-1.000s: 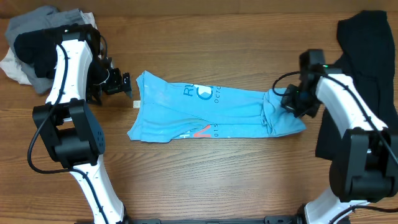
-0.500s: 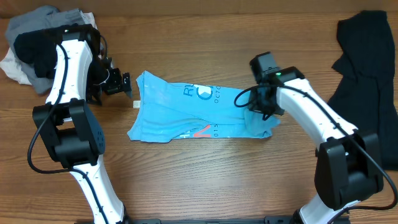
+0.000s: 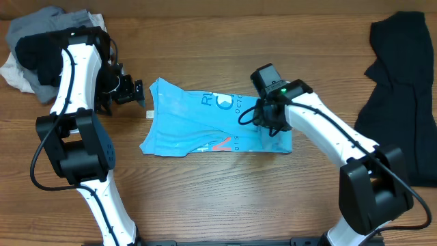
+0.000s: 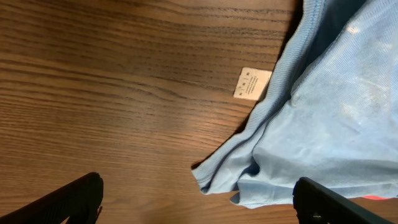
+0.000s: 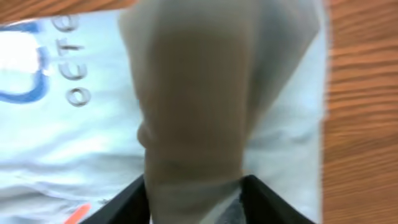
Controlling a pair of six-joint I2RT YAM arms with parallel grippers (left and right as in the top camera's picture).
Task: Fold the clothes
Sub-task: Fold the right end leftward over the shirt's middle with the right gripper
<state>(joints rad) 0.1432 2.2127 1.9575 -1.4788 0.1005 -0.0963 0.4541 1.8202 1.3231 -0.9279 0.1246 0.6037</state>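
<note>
The sky-blue T-shirt [image 3: 198, 123] lies folded lengthwise in the middle of the table, blue print and red lettering showing. My right gripper [image 3: 268, 117] is half open at the shirt's right end and is letting go of that fold over the shirt's body; in the right wrist view the fabric [image 5: 193, 112] hangs between the fingers. My left gripper [image 3: 136, 92] is open and empty, just left of the shirt's left end; the left wrist view shows the shirt's hem [image 4: 298, 124] and a white label [image 4: 252, 83]. A large black garment [image 3: 399, 75] lies at the far right.
A pile of grey, black and white clothes [image 3: 37, 51] sits at the back left corner behind my left arm. The wooden table [image 3: 205, 198] shows bare wood in front of the shirt.
My right gripper has carried the shirt's right end leftward over the shirt, shortening it. The left arm has not moved.
</note>
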